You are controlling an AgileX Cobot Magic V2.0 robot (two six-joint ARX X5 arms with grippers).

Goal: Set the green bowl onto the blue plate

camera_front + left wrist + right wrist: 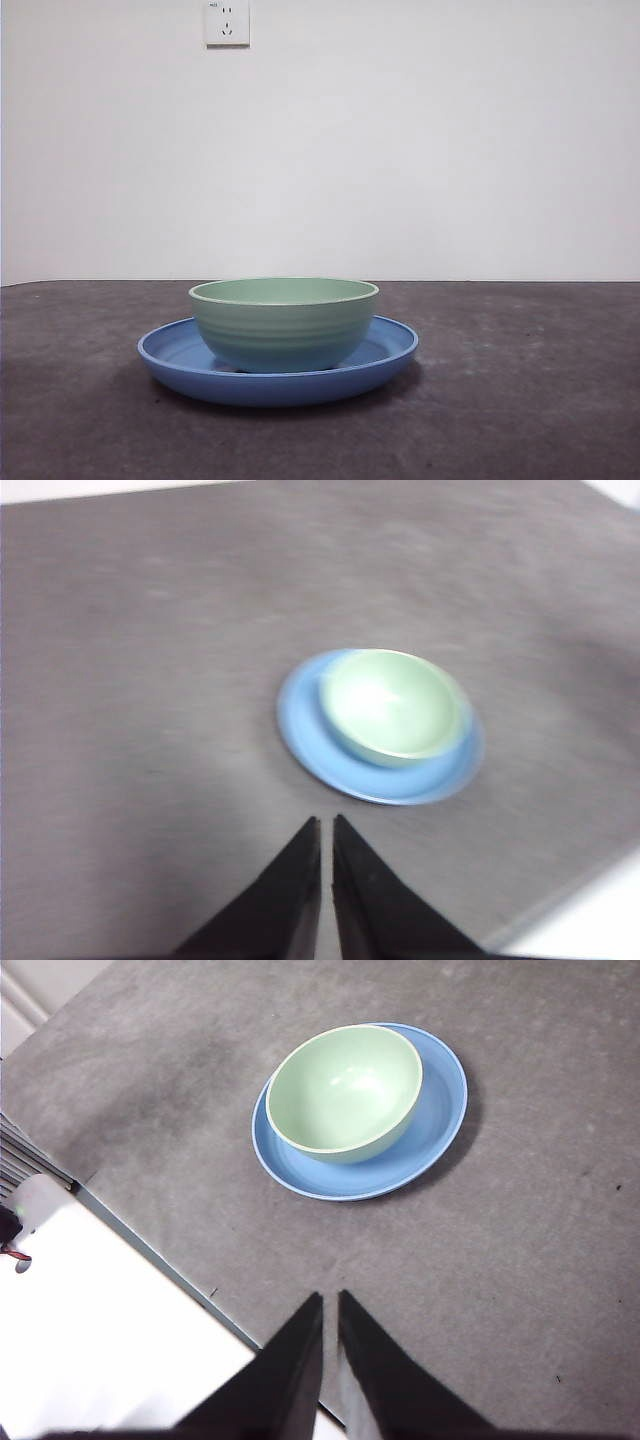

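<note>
Green bowl (284, 322) upright on blue plate (170, 352), foot hidden; left gripper (327, 825), right gripper (331, 1300) seemingly pinched closed, empty.

Left pincer (326, 825) and right pincer (330, 1300) both hang high, jaws nearly closed, holding nothing
</note>
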